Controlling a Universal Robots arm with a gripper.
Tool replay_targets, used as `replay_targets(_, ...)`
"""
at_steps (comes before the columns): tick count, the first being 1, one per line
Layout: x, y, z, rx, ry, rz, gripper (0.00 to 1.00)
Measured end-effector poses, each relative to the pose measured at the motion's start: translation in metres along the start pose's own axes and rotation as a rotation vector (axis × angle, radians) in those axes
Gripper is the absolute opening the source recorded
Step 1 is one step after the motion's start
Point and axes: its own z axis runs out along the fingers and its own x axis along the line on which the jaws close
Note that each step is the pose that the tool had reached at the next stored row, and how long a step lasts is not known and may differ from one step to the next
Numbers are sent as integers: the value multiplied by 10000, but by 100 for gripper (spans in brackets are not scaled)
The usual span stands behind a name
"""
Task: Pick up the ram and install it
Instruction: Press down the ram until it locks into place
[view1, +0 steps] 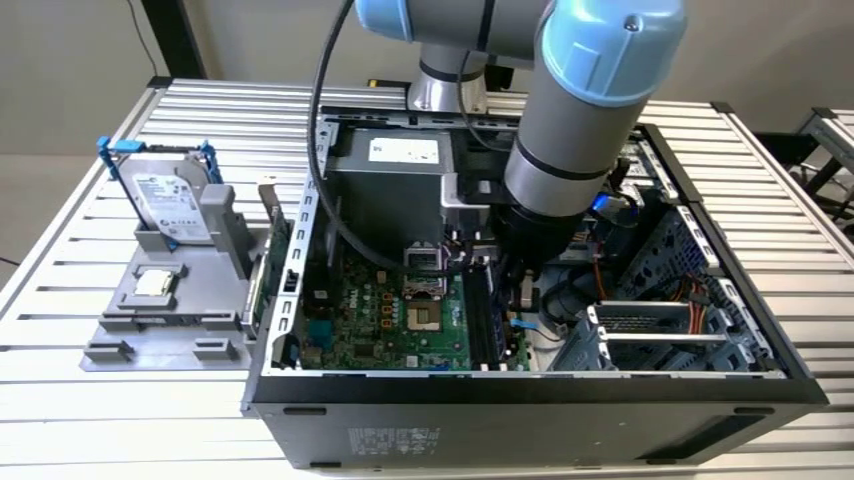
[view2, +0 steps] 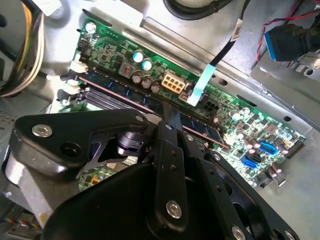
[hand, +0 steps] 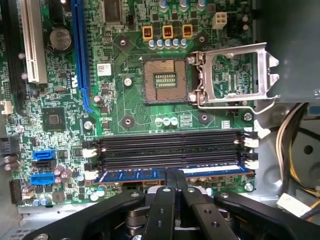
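The arm is reaching down into the open computer case (view1: 534, 385), which is lying on its side on the slatted metal counter (view1: 120, 420). In the exterior view the pincer (view1: 514, 300) is sitting low over the green motherboard (view1: 387, 320), right at the memory slots, with the arm's grey and blue body blocking much of the case interior.

In the first wrist view the ram (hand: 172, 173), a long narrow dark-blue stick, is lying along the slot closest to the pincer (hand: 174, 175), stretching between the white end clips (hand: 251, 164). The 2 black fingers (hand: 165, 205) are standing pressed together, their tips meeting at the stick's top edge near its middle. Whether they are pinching the stick or only pushing on it cannot be told. 3 other black slots (hand: 170, 147) are running parallel just beside it. Past those, the processor socket (hand: 165, 80) is sitting with its metal frame (hand: 235, 75) swung up.

In the second wrist view the pincer (view2: 172, 117) is meeting the ram (view2: 125, 97) from above, and a pale blue flat cable (view2: 200, 85) is plugged in just behind it.

At the exterior view's left, a silver hard drive (view1: 171, 205) with a blue frame is standing upright in a grey holder (view1: 174, 310) on the counter, well apart from the case.
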Motion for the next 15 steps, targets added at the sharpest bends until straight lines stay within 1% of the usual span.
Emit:
replay_targets(4,12,-1,68,-3,9,45,0)
replay_targets(5,11,3,67,-8,15,50,0)
replay_targets(6,8,8,44,-6,13,52,0)
replay_targets(7,7,9,15,-2,-18,51,0)
replay_targets(8,4,9,-25,-1,-36,51,0)
replay_targets(9,6,11,-79,-5,-14,51,0)
replay_targets(15,1,14,-352,-5,-10,53,0)
